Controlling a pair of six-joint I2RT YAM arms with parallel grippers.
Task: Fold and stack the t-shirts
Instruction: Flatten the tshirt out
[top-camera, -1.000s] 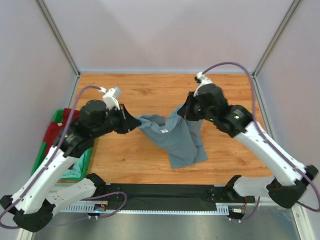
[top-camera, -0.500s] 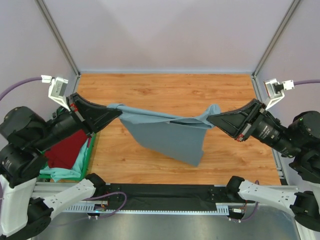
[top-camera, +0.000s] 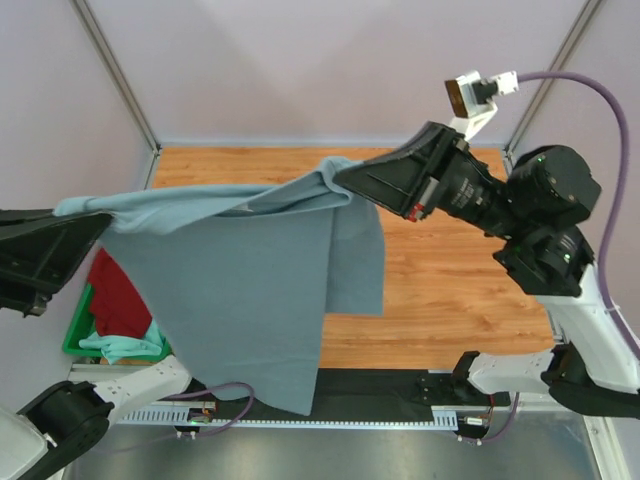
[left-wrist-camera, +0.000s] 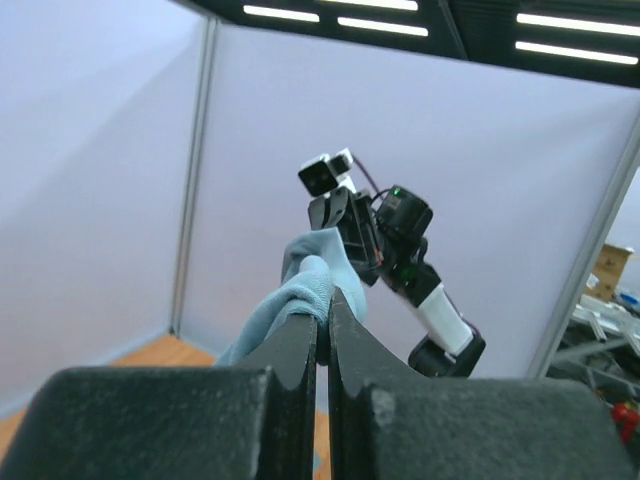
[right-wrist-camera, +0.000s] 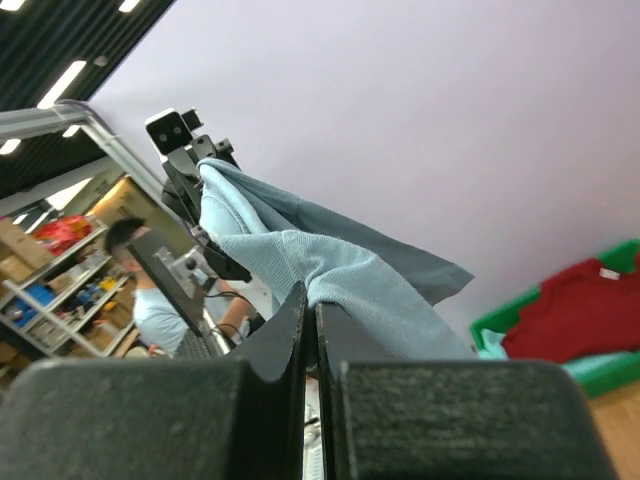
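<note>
The slate grey-blue t-shirt (top-camera: 240, 270) hangs spread in the air, high above the table, stretched between both grippers. My left gripper (top-camera: 88, 222) is shut on its left corner; the cloth shows bunched at its tips (left-wrist-camera: 310, 285). My right gripper (top-camera: 345, 178) is shut on the other corner; the cloth drapes from its tips (right-wrist-camera: 345, 275). The shirt's lower edge hangs past the table's near edge. The dark red t-shirt (top-camera: 118, 298) and the mint-green t-shirt (top-camera: 125, 347) lie in the bin at the left; the red one also shows in the right wrist view (right-wrist-camera: 575, 310).
A green plastic bin (top-camera: 75, 335) sits at the table's left edge. The wooden table (top-camera: 450, 290) lies below, walled by pale panels. The black base rail (top-camera: 400, 385) runs along the near edge.
Both grippers have risen high and toward the camera with the grey-blue shirt, which has lifted off the table and spread out wide. The right gripper has moved left and back.
</note>
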